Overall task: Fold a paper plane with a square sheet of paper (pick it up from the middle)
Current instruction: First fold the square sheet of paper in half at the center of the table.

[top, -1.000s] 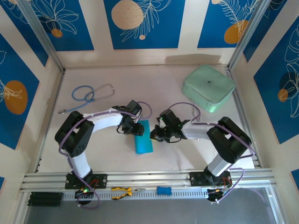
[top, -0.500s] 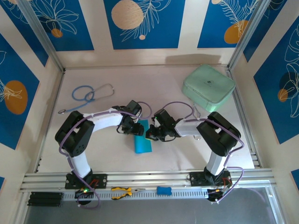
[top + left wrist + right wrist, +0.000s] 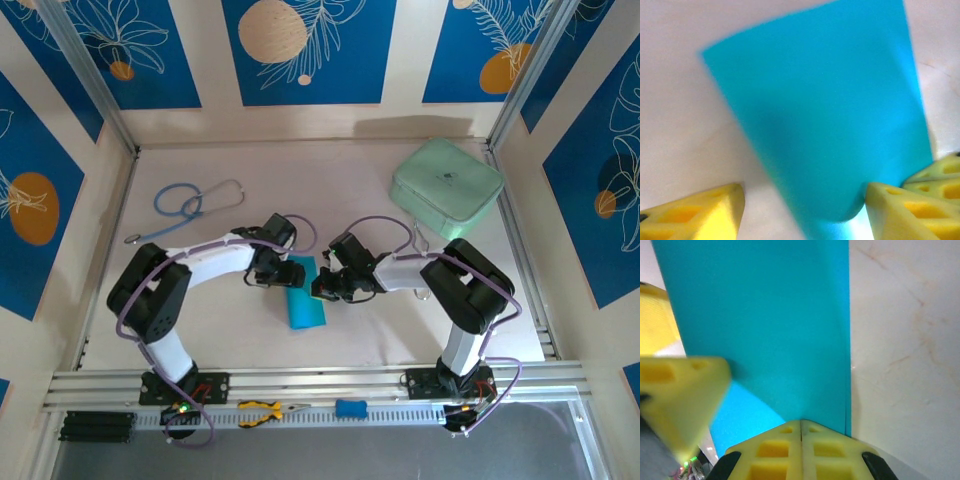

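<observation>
The task is at an early stage, in my judgement. The paper [image 3: 306,297] lies in the middle of the worktop [image 3: 230,335], between the two arms, as a narrow rectangle and not a square. It seems to be folded in half along its length. In the left wrist view the near end of the paper [image 3: 815,110] bulges up a little, so the crease is probably not pressed flat yet. No pointed nose and no wings are visible. The corner folds, the wing folds and the final shaping are all left to do.

The left gripper [image 3: 283,272] is at the far left end of the paper. Its jaws are wide apart, with the paper end between them, and they clamp nothing [image 3: 805,200]. The right gripper [image 3: 322,288] is at the right edge of the paper. Its jaws are pressed together, with the tips on the paper [image 3: 800,427]. I cannot tell if they pinch a layer or only press it down.

The worktop is pale and smooth, with faint veins like marble. On it are a mint-green case [image 3: 446,187] at the far right and a stethoscope [image 3: 190,205] at the far left, both well apart from the paper. Pliers [image 3: 265,409] and a small blue block [image 3: 350,407] lie on the front rail. The walls around are cream with blue panels showing leaves and orange circles.
</observation>
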Action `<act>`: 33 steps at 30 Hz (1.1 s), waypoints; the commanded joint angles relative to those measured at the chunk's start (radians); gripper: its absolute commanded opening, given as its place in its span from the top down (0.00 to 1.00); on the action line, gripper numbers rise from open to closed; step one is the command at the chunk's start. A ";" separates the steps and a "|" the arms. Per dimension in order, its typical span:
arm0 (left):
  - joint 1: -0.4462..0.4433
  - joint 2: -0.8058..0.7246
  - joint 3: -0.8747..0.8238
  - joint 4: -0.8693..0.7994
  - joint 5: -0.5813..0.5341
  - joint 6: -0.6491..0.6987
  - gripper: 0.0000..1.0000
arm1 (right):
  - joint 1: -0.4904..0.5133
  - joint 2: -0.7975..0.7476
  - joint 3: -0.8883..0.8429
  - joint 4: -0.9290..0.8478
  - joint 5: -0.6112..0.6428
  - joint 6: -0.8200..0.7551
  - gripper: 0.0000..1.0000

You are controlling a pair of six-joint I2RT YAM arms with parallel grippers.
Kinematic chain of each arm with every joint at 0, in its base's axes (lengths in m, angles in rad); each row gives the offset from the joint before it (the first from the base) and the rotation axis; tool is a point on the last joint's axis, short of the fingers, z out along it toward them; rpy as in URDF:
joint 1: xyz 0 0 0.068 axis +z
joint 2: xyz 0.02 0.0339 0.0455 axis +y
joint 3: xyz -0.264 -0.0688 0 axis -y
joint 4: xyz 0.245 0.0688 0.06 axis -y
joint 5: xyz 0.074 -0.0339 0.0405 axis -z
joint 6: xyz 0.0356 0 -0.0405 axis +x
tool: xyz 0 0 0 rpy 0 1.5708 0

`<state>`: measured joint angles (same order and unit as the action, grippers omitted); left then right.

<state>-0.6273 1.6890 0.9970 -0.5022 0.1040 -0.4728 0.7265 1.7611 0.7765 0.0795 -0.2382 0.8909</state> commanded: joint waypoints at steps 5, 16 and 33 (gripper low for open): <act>0.053 -0.189 -0.065 0.000 -0.045 -0.076 0.30 | -0.052 0.048 0.012 -0.201 0.060 -0.143 1.00; 0.078 -0.276 -0.197 0.364 0.324 -0.200 0.67 | -0.120 0.036 0.025 -0.219 0.015 -0.205 1.00; 0.053 -0.056 -0.229 0.632 0.472 -0.316 0.96 | -0.121 0.044 0.020 -0.216 0.014 -0.190 1.00</act>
<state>-0.5671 1.6123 0.7692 0.0998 0.5446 -0.7853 0.6136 1.7691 0.8165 -0.0238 -0.2779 0.7105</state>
